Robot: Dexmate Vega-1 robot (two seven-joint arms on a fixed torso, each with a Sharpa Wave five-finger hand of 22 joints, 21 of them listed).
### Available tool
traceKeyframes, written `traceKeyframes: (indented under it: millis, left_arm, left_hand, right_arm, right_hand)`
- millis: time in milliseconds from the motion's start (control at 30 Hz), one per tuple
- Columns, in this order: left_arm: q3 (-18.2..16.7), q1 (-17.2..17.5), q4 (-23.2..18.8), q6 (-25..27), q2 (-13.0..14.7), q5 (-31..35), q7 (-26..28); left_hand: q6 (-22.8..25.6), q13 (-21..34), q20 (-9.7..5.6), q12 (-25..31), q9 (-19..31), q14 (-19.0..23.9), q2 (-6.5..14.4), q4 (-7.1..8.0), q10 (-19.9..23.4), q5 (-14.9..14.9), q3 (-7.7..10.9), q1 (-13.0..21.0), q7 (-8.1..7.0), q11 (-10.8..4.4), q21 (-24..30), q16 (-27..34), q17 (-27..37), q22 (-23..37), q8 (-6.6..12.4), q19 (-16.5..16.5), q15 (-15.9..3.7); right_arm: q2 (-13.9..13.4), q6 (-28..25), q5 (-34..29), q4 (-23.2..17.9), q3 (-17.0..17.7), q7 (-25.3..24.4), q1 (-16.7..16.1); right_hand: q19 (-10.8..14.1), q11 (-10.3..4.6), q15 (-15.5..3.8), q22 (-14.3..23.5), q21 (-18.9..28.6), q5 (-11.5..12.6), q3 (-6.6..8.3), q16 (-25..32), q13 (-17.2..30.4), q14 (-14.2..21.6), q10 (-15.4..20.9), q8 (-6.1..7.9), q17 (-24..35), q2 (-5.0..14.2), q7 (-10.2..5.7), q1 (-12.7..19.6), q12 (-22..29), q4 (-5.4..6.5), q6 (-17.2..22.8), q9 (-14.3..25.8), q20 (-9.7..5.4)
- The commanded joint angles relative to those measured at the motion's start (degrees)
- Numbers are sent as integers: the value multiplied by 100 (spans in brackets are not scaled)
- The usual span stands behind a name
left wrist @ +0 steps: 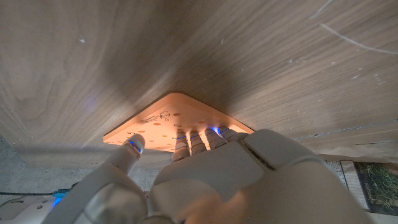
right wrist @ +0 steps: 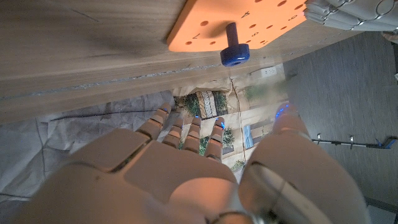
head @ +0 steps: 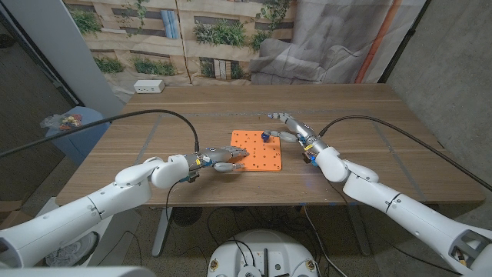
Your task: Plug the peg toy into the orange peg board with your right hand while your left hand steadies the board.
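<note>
Peg: the blue peg toy (head: pixel 264 137) is standing upright in a hole near the far right corner of the orange peg board (head: pixel 257 152); in my right wrist view its stem is sitting in the board (right wrist: pixel 236 22) with the cap (right wrist: pixel 235 55) proud of the surface.
Progress: I am judging the plugging as all but done; what is remaining looks like closing my right hand on the peg.
Right hand: my right hand (head: pixel 290 128) is hovering just beside the peg with fingers spread wide, holding nothing.
Left hand: my left hand (head: pixel 221 160) is pressing its fingers (left wrist: pixel 198 140) down on the board's near left edge, gripping nothing.
Board edges: the board is lying flat in the middle of the bench (head: pixel 354 165), well apart from every bench edge.
Open room: bare wood is lying all around the board, so I am seeing free space to draw either hand back toward me; a white box (head: pixel 147 87) is sitting far off at the back left corner.
</note>
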Motion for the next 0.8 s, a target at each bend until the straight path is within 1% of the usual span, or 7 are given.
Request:
traceKeyframes:
  millis: [33, 100, 367, 467, 533, 700, 800]
  left_arm:
    - [-28, -14, 20, 20, 8, -5, -41]
    - [-30, -12, 28, 15, 3, -3, -19]
    - [-27, -14, 64, 2, -10, -8, 12]
    - [-27, -7, 73, 4, -19, -10, 38]
    - [-34, 9, 63, 17, -18, -12, 61]
    - [-49, 38, 39, 43, 5, -26, 72]
    - [-51, 45, 40, 44, 7, -27, 87]
  left_hand:
    - [83, 31, -770, 47, 10, 246, 488, -10, 284, -21, 26, 14, 21, 54, 45, 68, 59, 28, 38, 67, -421]
    - [84, 31, -771, 46, 10, 247, 488, -9, 284, -21, 26, 13, 19, 58, 46, 68, 59, 28, 39, 68, -421]
    - [90, 31, -770, 46, 10, 251, 489, -2, 289, -21, 26, 9, 24, 62, 46, 69, 61, 28, 39, 70, -420]
    - [92, 31, -773, 46, 10, 250, 489, 0, 289, -21, 26, 8, 27, 64, 46, 68, 61, 28, 40, 71, -421]
    - [93, 31, -769, 46, 10, 252, 488, 1, 291, -21, 26, 7, 27, 63, 46, 69, 61, 28, 40, 71, -424]
    - [99, 31, -771, 44, 10, 251, 488, 3, 288, -21, 26, 6, 27, 63, 46, 67, 61, 28, 41, 73, -426]
    - [97, 31, -769, 46, 10, 254, 487, 3, 292, -21, 26, 6, 27, 73, 46, 68, 61, 28, 39, 73, -424]
  right_arm:
    - [-234, -227, -810, -371, -99, 132, 44]
    - [-251, -205, -850, -392, -110, 193, 66]
    - [-360, -202, -1295, -535, -213, 396, 173]
    - [-409, -196, -1483, -592, -259, 484, 211]
    - [-434, -228, -1608, -645, -285, 555, 223]
    - [-494, -338, -1917, -763, -324, 657, 211]
    - [-541, -319, -2012, -781, -335, 722, 212]
  right_hand:
    - [70, -51, -115, 7, 34, -32, 26, 55, -9, 58, 78, -57, -22, 81, 38, -84, 20, 56, -17, 19, -56]
    - [93, -77, -139, 7, 32, -50, 36, 57, -23, 69, 106, -120, -37, 163, 115, -144, 15, 86, -100, 19, -79]
    - [73, -89, -175, 7, 3, -119, 46, 59, -54, 64, 141, -222, -57, 392, 260, -357, -8, 208, -211, 24, -156]
    - [52, -141, -213, 7, -11, -155, 54, 60, -70, 58, 147, -254, -65, 521, 315, -472, -26, 274, -233, 25, -186]
    - [51, -174, -219, 7, -13, -170, 54, 62, -77, 60, 133, -270, -70, 559, 364, -515, -42, 292, -250, 24, -205]
    - [39, -220, -254, 6, -21, -191, 62, 62, -90, 56, 125, -287, -77, 637, 396, -580, -60, 323, -261, 23, -243]
    - [17, -244, -231, 6, -29, -205, 66, 71, -98, 70, 149, -291, -79, 695, 397, -638, -61, 354, -250, 22, -254]
